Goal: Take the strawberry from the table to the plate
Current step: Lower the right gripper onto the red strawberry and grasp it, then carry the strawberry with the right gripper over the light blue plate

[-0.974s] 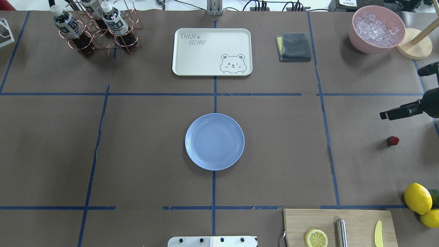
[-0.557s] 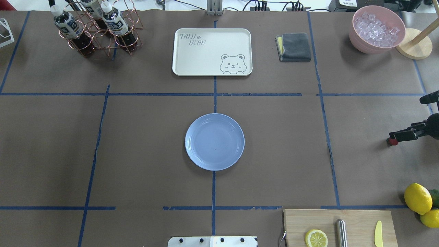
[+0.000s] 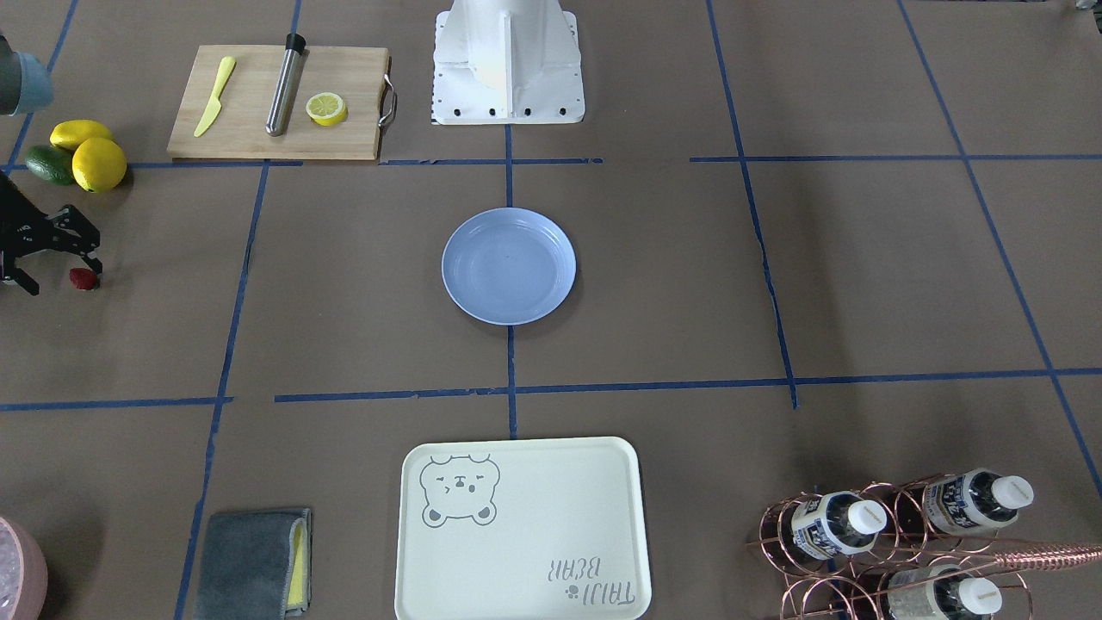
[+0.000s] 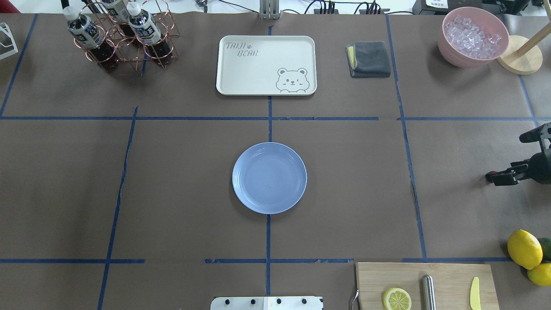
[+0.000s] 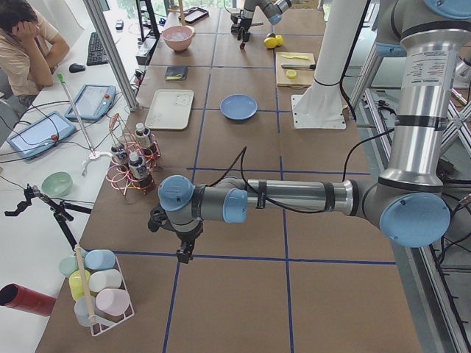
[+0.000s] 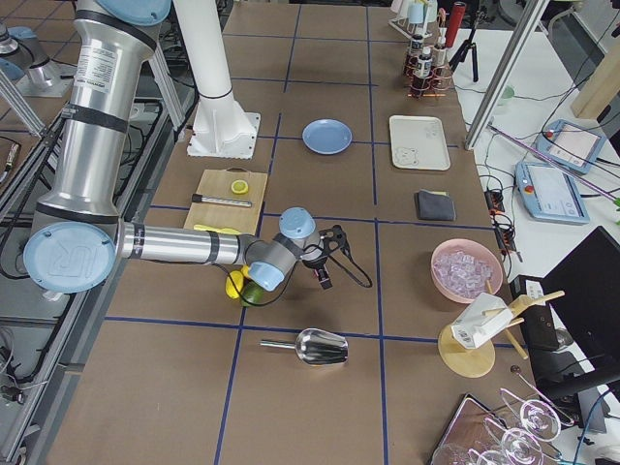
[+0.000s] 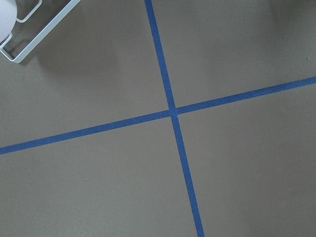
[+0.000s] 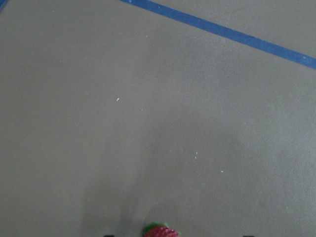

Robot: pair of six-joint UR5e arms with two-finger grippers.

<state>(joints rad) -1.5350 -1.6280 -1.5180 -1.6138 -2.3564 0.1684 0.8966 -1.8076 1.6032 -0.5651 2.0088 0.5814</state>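
The tiny dark-red strawberry [image 3: 83, 277] lies on the brown table [image 3: 689, 284] at its far right end. In the right wrist view the strawberry [image 8: 160, 230] peeks in at the bottom edge. My right gripper [image 3: 60, 274] is low over it, open, one finger right beside the fruit. Overhead, the right gripper [image 4: 505, 157] hides the strawberry under its near finger. The light-blue plate [image 4: 269, 178] sits empty at the table's middle, far from the gripper. My left gripper [image 5: 184, 254] hangs over bare table at the other end; it is wide open.
Lemons [image 4: 524, 249] and a wooden cutting board [image 4: 447, 275] with a lemon half lie near the right gripper. A pink bowl of ice [image 4: 473, 36], a grey cloth [image 4: 370, 59], a cream bear tray [image 4: 266, 64] and a bottle rack [image 4: 125, 34] line the far side.
My right gripper has come down and toward the robot's side onto the strawberry's spot. The strawberry, plainly seen overhead a second ago, is now covered there by a finger.
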